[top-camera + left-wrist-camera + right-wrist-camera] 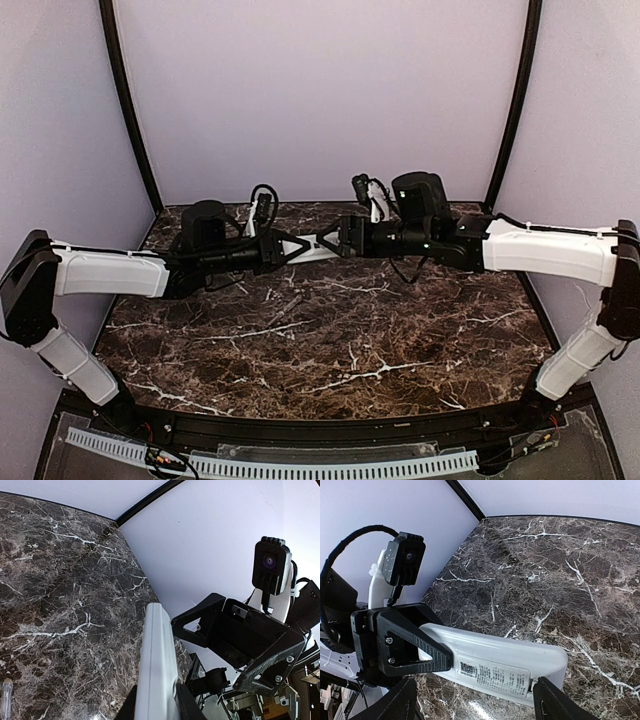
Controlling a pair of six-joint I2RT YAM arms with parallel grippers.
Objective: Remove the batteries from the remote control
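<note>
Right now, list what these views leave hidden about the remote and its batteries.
1. Batteries: visible in no view; the right wrist view shows only the labelled back of the remote control, partly covered by the left gripper.
2. Button face: only edge-on in the left wrist view.

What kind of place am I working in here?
Probably a lab robot cell: a marble-patterned tabletop, plain pale walls, and black frame poles enclosing it.
</note>
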